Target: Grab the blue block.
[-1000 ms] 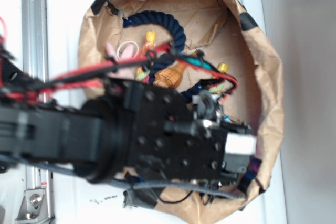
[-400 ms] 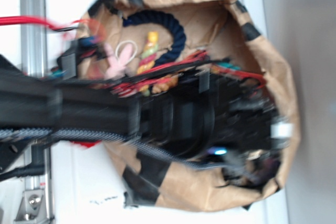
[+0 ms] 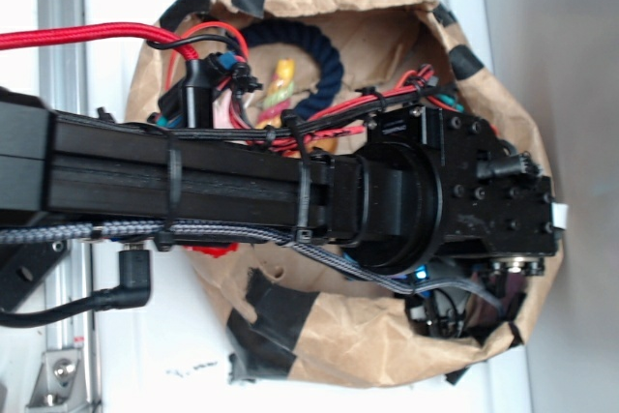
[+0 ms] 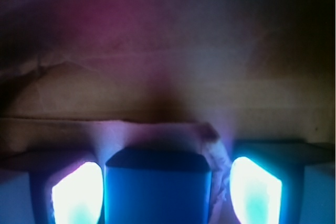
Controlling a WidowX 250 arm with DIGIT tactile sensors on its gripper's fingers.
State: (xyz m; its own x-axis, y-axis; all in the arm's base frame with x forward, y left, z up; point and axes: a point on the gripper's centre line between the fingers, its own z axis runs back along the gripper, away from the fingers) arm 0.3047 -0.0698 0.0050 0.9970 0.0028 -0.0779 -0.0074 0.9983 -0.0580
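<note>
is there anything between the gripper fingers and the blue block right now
Nothing visible. In the wrist view the blue block sits directly between the two glowing fingers, with only narrow gaps either side and the brown paper bag wall behind it. In the exterior view the arm hides the block, so contact cannot be confirmed.

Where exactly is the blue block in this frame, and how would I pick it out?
Start at the crumpled brown paper bag; the robot arm reaches into its right side and hides the block from the exterior view. In the wrist view, the blue block sits bottom centre between the two glowing fingers. Unlike the dark navy rope, it is flat-faced and square-cornered.
</note>
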